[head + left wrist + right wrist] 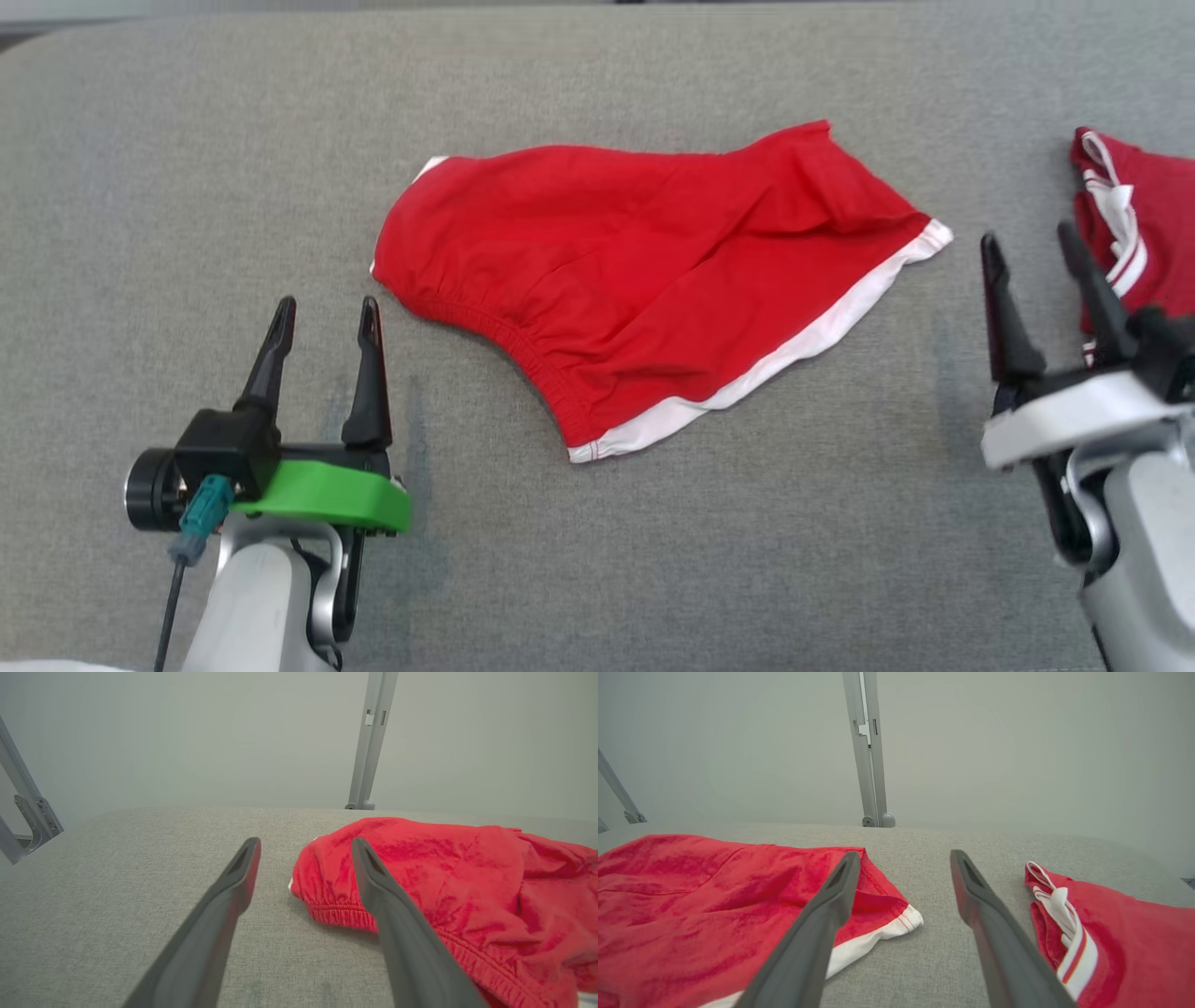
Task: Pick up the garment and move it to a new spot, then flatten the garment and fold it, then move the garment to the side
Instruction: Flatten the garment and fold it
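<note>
A pair of red shorts with a white hem, the garment (653, 289), lies loosely spread in the middle of the grey fabric surface (187, 168), elastic waistband toward the lower left. My left gripper (322, 317) stands open just left of the waistband, apart from it. In the left wrist view the garment (444, 882) fills the right side past my open left gripper (303, 854). My right gripper (1027, 247) is open to the right of the hem corner, holding nothing. In the right wrist view the garment (714, 896) sits at the left of my right gripper (903, 863).
A second red garment with white striped trim (1134, 224) lies at the right edge, just beyond my right gripper, and shows as the red garment (1111, 933) in the right wrist view. Grey frame posts (866, 751) rise behind the surface. Bare grey fabric lies at the left and front.
</note>
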Controlling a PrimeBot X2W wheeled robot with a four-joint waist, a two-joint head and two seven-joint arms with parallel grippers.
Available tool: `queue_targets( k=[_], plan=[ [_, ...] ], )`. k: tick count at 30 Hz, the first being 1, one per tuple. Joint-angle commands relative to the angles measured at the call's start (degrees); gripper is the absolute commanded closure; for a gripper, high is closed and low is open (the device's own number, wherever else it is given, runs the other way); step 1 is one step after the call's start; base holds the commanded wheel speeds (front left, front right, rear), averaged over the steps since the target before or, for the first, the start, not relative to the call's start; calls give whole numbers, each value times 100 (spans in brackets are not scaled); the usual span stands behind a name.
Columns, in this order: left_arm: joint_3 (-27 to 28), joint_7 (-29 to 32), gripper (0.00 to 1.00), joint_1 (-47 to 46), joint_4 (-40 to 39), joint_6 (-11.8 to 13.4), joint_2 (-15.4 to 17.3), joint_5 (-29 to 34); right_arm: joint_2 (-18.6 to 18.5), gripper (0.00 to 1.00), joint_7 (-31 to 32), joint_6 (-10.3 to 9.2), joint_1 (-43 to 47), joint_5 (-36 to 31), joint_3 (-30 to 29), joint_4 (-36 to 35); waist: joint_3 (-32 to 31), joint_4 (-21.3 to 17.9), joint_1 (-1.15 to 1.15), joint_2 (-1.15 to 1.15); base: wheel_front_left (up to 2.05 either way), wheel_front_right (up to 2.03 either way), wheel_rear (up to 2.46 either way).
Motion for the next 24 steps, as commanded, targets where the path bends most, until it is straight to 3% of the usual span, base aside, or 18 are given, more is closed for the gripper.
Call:
queue_targets(
  k=[1,12,24],
  plan=[
    [19,-15,0,76,1,34,61,13,15,0,-23,-7,104,-41,-25,-34,-305,-200,0,0,0,0,0],
    [-4,113,0,663,-70,109,132,-87,339,0,-7,-7,931,-128,-96,-191,-844,-355,0,0,0,0,0],
    [-115,191,0,694,-130,110,168,-120,378,0,115,-7,1057,-142,-209,-358,-871,-337,0,0,0,0,0]
  ],
)
